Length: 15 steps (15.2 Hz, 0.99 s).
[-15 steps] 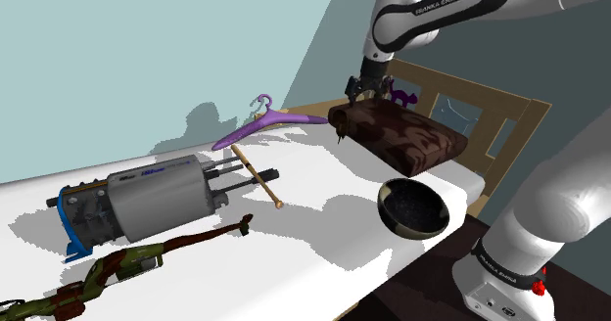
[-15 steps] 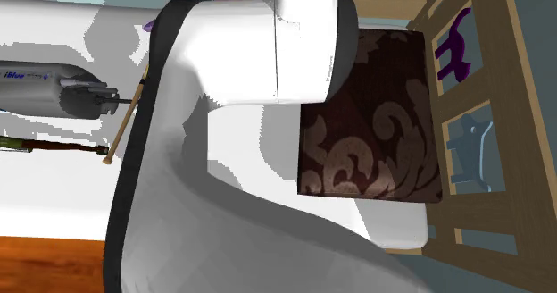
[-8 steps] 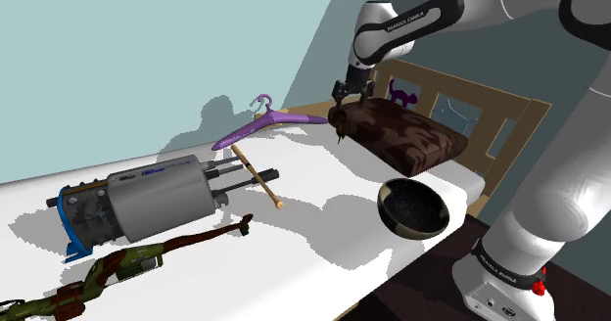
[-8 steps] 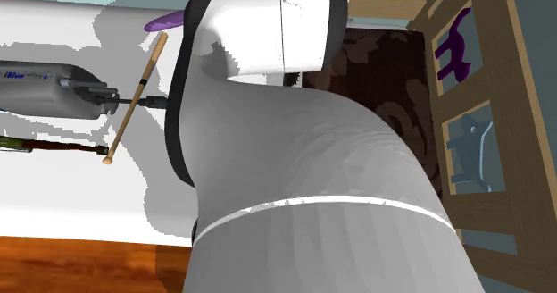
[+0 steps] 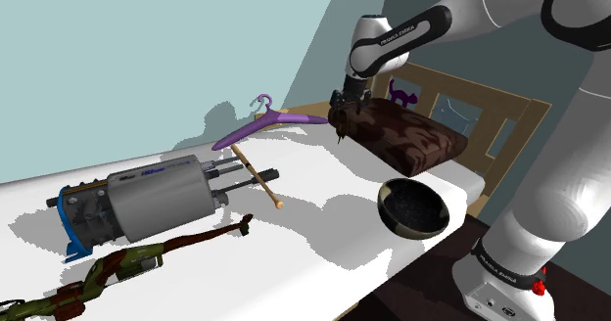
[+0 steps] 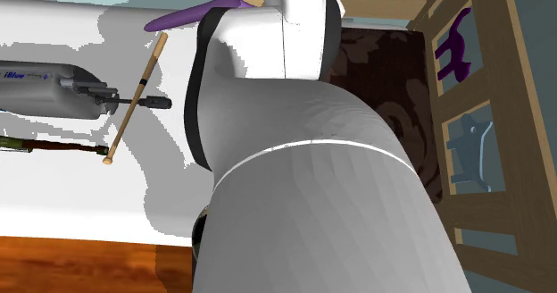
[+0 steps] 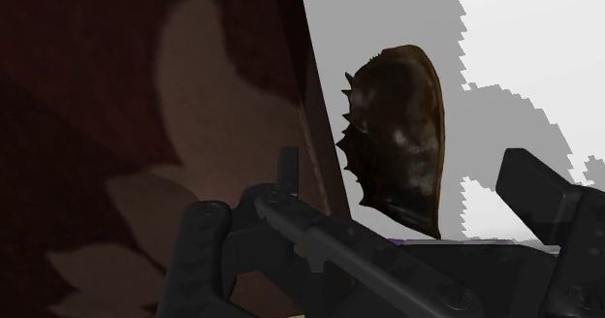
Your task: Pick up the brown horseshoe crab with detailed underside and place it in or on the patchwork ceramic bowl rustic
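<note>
While holding the fingers [image 7: 548, 205] wide apart, empty, hovers above the brown horseshoe crab [image 7: 398, 142] on the bed [image 5: 313, 241], just beside the pillow [image 7: 145, 122]. Could snag the pillow on closing, or nip the spiny rim and flick it away.

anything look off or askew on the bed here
The dark bowl sits tipped at the edge of the white bed, seemingly overhanging it. The brown horseshoe crab looks propped on edge against the patterned cushion, not flat.
</note>
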### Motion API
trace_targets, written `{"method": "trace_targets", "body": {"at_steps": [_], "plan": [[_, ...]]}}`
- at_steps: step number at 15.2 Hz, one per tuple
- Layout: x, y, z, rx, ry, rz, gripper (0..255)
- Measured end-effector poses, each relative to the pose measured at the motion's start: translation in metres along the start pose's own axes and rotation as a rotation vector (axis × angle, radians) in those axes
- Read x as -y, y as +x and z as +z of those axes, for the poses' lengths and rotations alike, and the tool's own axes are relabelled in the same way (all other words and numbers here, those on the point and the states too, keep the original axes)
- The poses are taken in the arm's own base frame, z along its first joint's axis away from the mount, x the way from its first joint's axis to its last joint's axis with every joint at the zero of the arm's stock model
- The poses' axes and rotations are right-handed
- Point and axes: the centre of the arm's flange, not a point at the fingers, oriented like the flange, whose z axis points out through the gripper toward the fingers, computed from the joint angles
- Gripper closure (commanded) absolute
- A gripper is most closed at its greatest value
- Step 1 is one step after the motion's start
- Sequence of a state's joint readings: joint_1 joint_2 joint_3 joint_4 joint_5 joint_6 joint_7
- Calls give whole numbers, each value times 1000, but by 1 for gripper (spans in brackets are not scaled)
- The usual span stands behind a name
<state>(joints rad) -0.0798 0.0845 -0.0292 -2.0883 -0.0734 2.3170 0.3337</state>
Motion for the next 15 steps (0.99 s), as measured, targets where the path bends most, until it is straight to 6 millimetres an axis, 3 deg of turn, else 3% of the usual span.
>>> {"method": "trace_targets", "body": {"at_steps": [5, 6, 15], "plan": [[0, 0, 2, 0, 0, 0, 0], [0, 0, 2, 0, 0, 0, 255], [0, 0, 1, -1, 0, 0, 255]]}}
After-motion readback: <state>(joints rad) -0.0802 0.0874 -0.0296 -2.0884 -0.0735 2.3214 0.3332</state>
